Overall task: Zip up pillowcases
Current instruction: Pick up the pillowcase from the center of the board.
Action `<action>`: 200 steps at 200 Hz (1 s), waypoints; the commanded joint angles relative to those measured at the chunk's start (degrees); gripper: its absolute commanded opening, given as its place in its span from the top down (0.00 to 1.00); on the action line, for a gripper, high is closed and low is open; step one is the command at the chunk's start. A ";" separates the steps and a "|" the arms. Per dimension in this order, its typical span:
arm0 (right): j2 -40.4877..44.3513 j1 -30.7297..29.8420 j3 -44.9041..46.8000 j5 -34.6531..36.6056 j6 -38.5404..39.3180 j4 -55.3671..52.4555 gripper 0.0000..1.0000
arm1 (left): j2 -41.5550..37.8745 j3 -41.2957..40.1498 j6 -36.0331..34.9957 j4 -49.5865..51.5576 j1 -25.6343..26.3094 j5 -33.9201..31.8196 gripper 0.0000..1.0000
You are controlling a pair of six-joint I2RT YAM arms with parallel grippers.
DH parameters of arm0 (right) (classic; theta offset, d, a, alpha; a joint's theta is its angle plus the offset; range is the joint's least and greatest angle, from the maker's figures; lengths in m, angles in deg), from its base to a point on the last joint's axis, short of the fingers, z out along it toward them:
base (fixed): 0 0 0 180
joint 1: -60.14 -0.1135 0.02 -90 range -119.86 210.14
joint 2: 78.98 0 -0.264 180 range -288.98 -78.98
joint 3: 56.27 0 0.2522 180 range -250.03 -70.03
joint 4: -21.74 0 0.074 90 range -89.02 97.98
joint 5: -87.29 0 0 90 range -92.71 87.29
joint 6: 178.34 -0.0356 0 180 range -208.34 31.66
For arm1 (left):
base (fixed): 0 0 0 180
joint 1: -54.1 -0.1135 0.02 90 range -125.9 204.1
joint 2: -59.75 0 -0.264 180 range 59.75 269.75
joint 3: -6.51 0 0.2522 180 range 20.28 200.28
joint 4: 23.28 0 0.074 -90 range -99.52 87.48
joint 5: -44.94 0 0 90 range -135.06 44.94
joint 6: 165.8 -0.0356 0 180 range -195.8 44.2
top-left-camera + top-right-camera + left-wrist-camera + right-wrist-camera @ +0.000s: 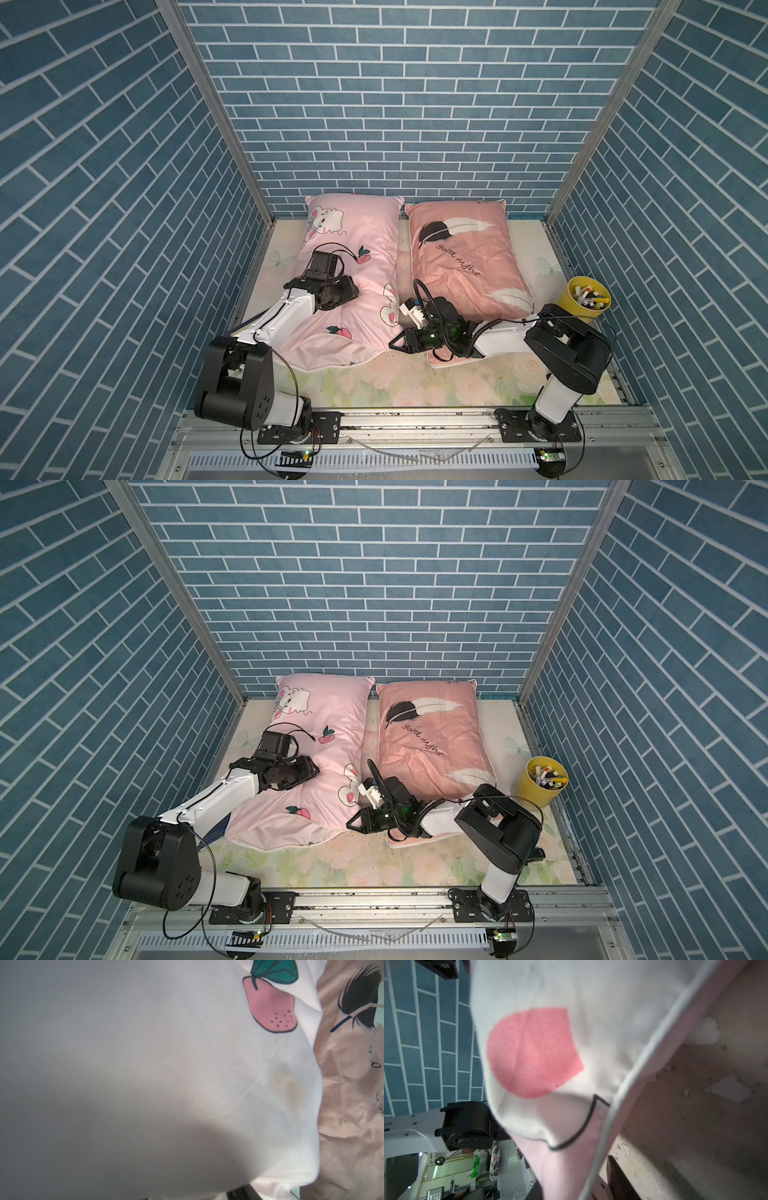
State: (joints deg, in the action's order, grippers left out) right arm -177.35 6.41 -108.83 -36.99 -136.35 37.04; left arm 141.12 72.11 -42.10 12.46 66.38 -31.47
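Note:
The light pink pillowcase (365, 257) (332, 712) with the cartoon animal and red fruits lies at the left, its near edge loose and wavy. The salmon pillowcase (461, 257) (432, 746) with feathers and "good night" lies beside it on the right. My left gripper (353, 291) (313, 771) rests flat on the pink one; fabric (187, 1064) fills its wrist view and hides the jaws. My right gripper (392, 343) (349, 824) (575, 1176) points left at the pink case's near right corner. Its dark fingers (618, 1180) sit on either side of the white-piped edge (591, 1001), closed on it.
A yellow cup (584, 301) (540, 781) of markers stands at the right, next to the right arm's elbow. The pale floral sheet (395, 382) covers the table. My right forearm lies over the salmon case's near end. Blue brick walls enclose three sides, and a metal rail (415, 419) runs along the front.

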 commanded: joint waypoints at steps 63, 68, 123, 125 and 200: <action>5.27 -0.84 0.15 1.58 -6.39 -4.38 1.00 | -1.54 2.39 -4.51 -0.20 -0.11 -2.73 0.29; 5.54 -0.84 -0.30 1.52 -7.08 -5.28 1.00 | -2.60 2.83 -5.42 1.33 0.02 -3.69 0.27; 5.52 -0.77 -4.55 0.21 -16.08 -9.67 1.00 | -16.25 8.55 -12.77 21.89 5.05 -14.36 0.11; 5.49 -0.81 -4.62 0.20 -16.16 -9.70 1.00 | -16.66 8.67 -12.71 22.24 5.29 -14.31 0.11; 5.72 -0.76 -5.89 1.08 -22.31 -10.29 1.00 | -29.78 -0.40 3.33 26.18 18.58 14.98 0.57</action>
State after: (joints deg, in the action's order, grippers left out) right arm -172.54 5.86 -113.47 -36.36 -154.71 26.97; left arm 114.14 78.08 -46.69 39.58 82.75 -30.18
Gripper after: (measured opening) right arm 0.052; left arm 0.483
